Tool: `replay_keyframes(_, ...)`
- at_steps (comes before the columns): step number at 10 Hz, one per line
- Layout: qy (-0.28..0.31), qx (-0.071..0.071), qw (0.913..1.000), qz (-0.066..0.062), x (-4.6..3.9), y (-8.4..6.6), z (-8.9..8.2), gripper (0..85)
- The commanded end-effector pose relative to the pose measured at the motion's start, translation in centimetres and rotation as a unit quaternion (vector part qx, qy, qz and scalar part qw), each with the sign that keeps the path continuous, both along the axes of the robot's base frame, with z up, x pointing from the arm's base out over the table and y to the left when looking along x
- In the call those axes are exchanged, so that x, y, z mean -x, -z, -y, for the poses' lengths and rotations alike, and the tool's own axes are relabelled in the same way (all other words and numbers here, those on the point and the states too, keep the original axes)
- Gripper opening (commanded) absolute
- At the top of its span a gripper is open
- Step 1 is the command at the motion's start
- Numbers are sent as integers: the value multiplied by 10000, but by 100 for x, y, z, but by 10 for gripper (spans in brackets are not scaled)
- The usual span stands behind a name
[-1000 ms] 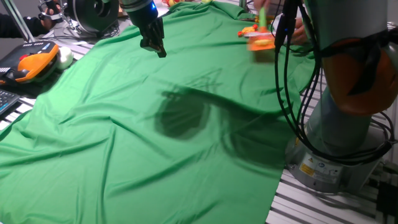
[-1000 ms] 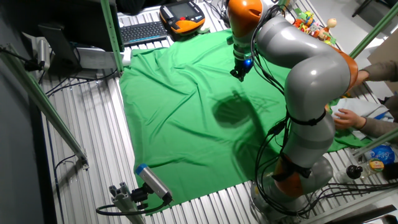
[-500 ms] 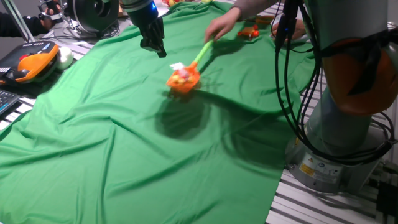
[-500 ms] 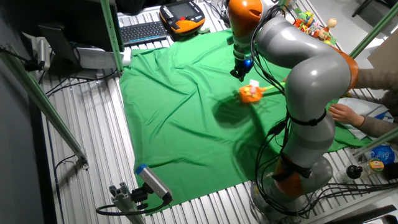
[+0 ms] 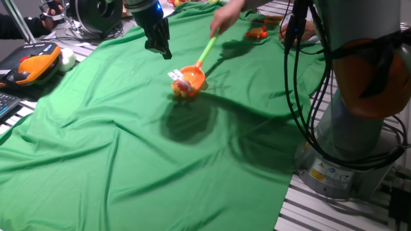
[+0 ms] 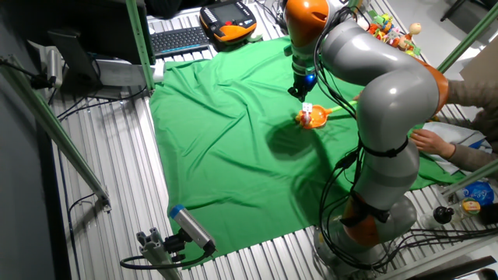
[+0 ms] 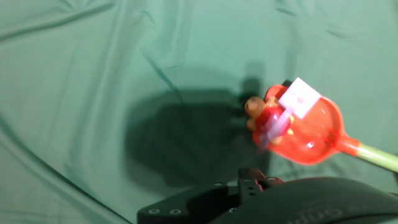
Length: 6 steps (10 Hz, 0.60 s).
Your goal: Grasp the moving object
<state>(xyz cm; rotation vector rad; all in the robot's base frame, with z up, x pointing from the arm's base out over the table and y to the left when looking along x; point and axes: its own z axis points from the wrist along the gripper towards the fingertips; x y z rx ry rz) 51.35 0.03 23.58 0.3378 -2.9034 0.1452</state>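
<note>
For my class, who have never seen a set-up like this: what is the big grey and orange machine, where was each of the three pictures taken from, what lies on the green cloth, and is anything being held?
The machine is a robot arm with a two-fingered hand at its tip. Two pictures come from fixed cameras on different sides of the table; the third comes from a camera on the hand, looking down along its fingers. A green cloth covers the table. Over it a person's hand holds an orange scoop by its long green handle, and a tiny whitish, red and yellow toy sits at the scoop's rim. That toy is what the robot should grasp. The robot's hand hangs above the cloth holding nothing; its fingers are shut.
</note>
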Motion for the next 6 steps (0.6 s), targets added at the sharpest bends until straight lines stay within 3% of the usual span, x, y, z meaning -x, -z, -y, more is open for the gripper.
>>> replay_keyframes(1, 8, 1, 10000, 1, 0, 0, 0, 0)
replay_keyframes(6, -15, -3, 10000, -2, 0, 0, 0, 0)
